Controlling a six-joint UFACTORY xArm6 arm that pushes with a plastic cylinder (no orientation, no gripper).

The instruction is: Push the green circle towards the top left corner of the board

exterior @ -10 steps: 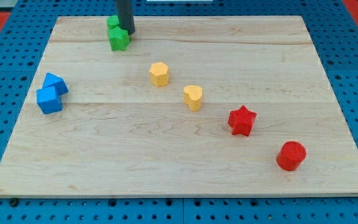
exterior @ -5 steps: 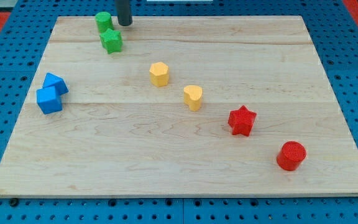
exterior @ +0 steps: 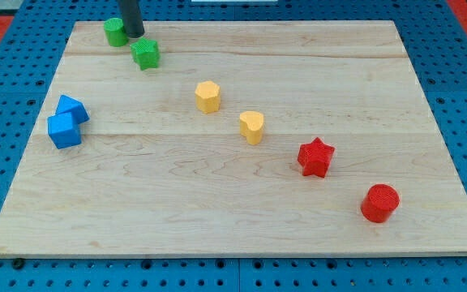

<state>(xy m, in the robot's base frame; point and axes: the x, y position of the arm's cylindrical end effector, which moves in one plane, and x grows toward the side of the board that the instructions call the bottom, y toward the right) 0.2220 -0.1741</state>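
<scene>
two green blocks (exterior: 115,32) (exterior: 145,53), two blue (exterior: 71,108) (exterior: 63,130), two yellow (exterior: 207,96) (exterior: 251,126), two red (exterior: 315,156) (exterior: 379,203).

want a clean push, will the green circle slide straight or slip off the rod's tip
The green circle probably slides easily on the smooth wooden board. Its round side may let it slip sideways off my tip, set against its right. Short and squat, it looks unlikely to tip.

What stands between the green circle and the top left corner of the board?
Nothing visible. The green circle lies near that corner, with only bare board to its left. My tip is at its right side; the green star sits behind, lower right.
</scene>
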